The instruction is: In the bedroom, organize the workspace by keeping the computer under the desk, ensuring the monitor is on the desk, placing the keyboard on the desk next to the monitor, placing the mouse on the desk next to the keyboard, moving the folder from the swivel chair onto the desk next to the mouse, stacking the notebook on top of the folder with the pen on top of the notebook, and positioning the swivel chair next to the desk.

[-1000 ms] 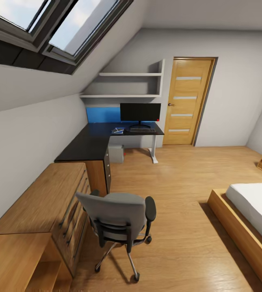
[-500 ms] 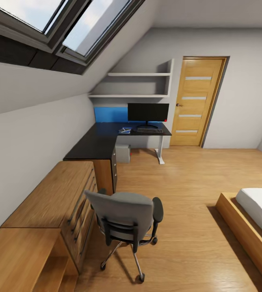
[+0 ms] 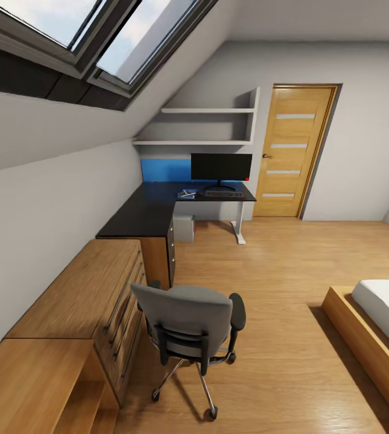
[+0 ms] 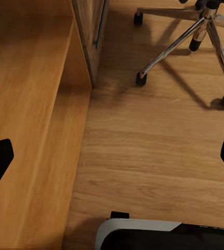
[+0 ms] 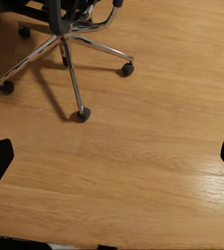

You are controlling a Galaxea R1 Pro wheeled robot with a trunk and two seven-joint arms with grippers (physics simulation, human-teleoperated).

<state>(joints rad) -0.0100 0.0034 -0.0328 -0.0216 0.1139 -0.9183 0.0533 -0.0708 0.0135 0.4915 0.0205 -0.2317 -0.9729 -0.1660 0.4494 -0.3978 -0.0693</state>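
The grey swivel chair (image 3: 188, 322) stands on the wood floor in the near middle, its back toward me, and the backrest hides the seat and any folder on it. Far behind it the black L-shaped desk (image 3: 149, 211) carries the dark monitor (image 3: 221, 167), the keyboard (image 3: 223, 194) in front of it, and a small bluish notebook-like item (image 3: 186, 193) to the keyboard's left. The grey computer (image 3: 185, 228) sits under the desk. Mouse and pen are too small to make out. My left gripper (image 4: 112, 161) is open over the floor beside the chair's base (image 4: 195, 36). My right gripper (image 5: 112, 159) is open near the chair's star base (image 5: 65, 47).
A wooden dresser (image 3: 79, 295) runs along the left wall up to the desk. A bed (image 3: 381, 313) on a wooden frame lies at the right. A wooden door (image 3: 294, 150) and wall shelves (image 3: 206, 126) are at the back. Open floor stretches between chair, bed and desk.
The whole head view has shifted to the right and the room looks slightly nearer, so the camera has moved. Chair, desk and the things on it keep their places.
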